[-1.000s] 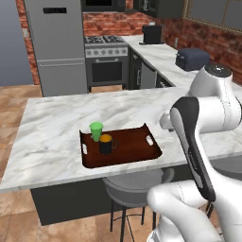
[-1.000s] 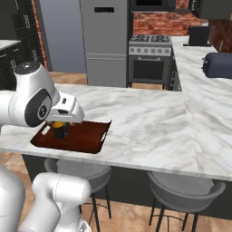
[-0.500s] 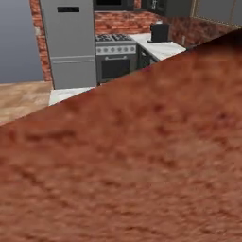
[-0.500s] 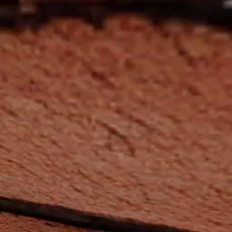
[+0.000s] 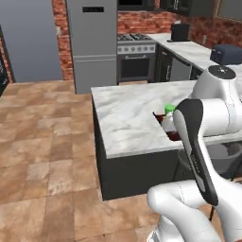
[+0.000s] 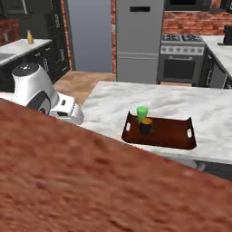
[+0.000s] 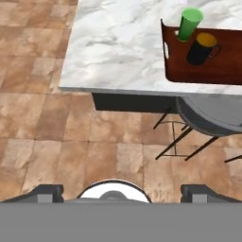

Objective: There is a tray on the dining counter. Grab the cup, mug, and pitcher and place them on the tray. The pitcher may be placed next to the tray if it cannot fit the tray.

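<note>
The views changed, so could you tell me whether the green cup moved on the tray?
No: the cup stays beside the mug, same end of the tray.

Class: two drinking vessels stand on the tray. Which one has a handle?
The black mug with the orange-yellow inside; its handle juts from its side. The green cup beside it is a plain tapered tumbler.

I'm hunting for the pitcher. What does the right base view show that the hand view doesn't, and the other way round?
The right base view adds a small yellow bottle shape, likely the pitcher, on a far counter at upper left, plus the fridge and the stove. The hand view adds the fingers, spread open at its bottom, and a stool's dark legs. Both share the green cup and black mug standing on the tray on the dining counter.
</note>
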